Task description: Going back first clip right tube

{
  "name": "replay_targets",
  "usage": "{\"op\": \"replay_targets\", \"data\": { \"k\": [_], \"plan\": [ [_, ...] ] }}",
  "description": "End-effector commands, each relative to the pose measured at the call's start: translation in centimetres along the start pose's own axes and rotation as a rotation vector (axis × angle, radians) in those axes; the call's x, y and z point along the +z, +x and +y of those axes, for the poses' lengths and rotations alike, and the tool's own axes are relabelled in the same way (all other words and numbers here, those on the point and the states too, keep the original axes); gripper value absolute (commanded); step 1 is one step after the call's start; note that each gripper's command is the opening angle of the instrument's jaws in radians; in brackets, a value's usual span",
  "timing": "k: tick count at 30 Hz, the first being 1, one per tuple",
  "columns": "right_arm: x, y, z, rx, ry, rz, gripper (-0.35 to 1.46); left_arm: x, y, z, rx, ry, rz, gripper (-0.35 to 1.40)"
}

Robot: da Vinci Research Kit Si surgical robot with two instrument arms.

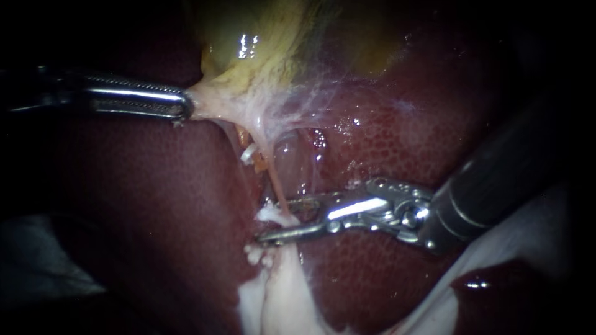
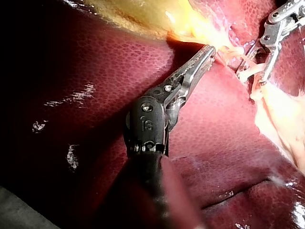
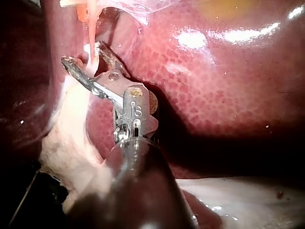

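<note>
The yellowish gallbladder (image 1: 261,37) lies above the dark red liver (image 1: 155,205). My left instrument (image 1: 186,107) is shut on a pale fold at the gallbladder's lower edge and holds it taut toward the left; its jaws (image 2: 209,47) lie together on that fold. A thin pinkish tube (image 1: 276,186) runs down from the stretched tissue. My right instrument (image 1: 276,220) stands open with this tube's lower end and a white lump between its jaws (image 3: 83,52). A small white clip (image 1: 248,153) shows left of the tube. My right instrument (image 2: 250,78) is also seen ahead of the left one.
White fatty tissue (image 1: 279,291) hangs below the right instrument's jaws. A pale sheet (image 1: 528,242) lies under the right instrument's shaft. Thin webbed membrane (image 1: 310,105) spans between the gallbladder and the liver.
</note>
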Motion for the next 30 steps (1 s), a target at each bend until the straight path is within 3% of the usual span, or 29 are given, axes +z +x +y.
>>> {"op": "replay_targets", "data": {
  "k": [1,6,10,15,19,25,30],
  "plan": [
    [-0.03,0.03,-0.01,-0.009,-0.001,-0.005,0.47,-0.01,0.0,0.0,0.001,-0.002,0.0,-0.35],
    [-0.27,0.16,-0.12,-0.114,-0.01,-0.051,0.49,-0.03,0.0,0.0,0.001,-0.003,0.0,-0.35],
    [-0.42,0.25,-0.2,-0.131,-0.003,-0.05,0.49,-0.03,0.0,0.0,0.001,-0.003,0.0,-0.35],
    [-0.41,0.25,-0.23,-0.137,-0.001,-0.051,0.49,-0.03,-0.01,0.0,0.001,-0.003,0.0,-0.35],
    [-0.46,0.26,-0.28,-0.233,-0.004,-0.078,0.5,-0.04,-0.01,0.0,0.001,-0.001,0.0,-0.35],
    [-0.69,0.37,-0.47,-0.451,-0.1,-0.201,0.5,-0.05,-0.01,0.0,0.001,-0.001,0.0,-0.35],
    [-0.99,0.51,-0.63,-0.564,-0.186,-0.226,0.5,-0.04,-0.01,0.0,0.001,-0.001,0.0,-0.35]
  ]
}}
